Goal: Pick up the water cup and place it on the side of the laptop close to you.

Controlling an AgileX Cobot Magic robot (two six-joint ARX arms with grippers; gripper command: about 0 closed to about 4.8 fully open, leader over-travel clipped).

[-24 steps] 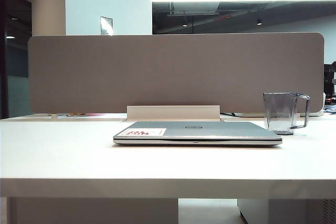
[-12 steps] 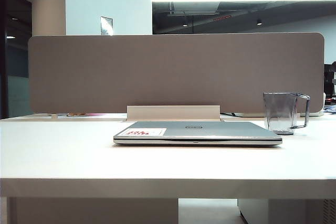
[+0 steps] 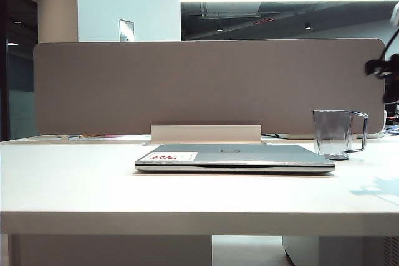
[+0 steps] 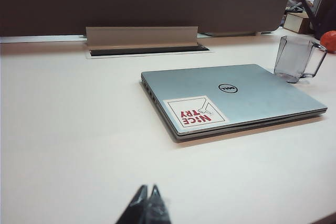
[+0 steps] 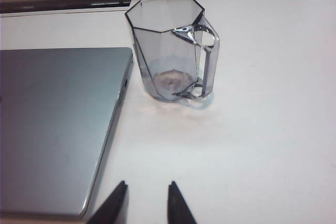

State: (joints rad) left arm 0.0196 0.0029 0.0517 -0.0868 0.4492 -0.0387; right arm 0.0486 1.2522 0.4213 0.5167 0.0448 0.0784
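Note:
The water cup (image 3: 336,134), a clear blue-grey faceted mug with a loop handle, stands upright on the white table just past the laptop's far right corner. The laptop (image 3: 249,154) lies closed, silver-grey, with a red-and-white sticker. In the right wrist view the water cup (image 5: 168,51) sits beyond my right gripper (image 5: 148,183), which is open and empty, apart from the cup, beside the laptop (image 5: 52,119). My left gripper (image 4: 147,188) is shut and empty over bare table, short of the laptop (image 4: 247,90) and far from the water cup (image 4: 295,59).
A grey divider panel (image 3: 206,85) closes off the back of the desk, with a raised cable flap (image 3: 206,134) behind the laptop. A dark part of my right arm (image 3: 381,66) hangs at the right edge. An orange-red object (image 4: 329,40) lies past the cup.
My right arm has come into the exterior view at the upper right, and its shadow now falls on the table at the right. Laptop and cup have not moved.

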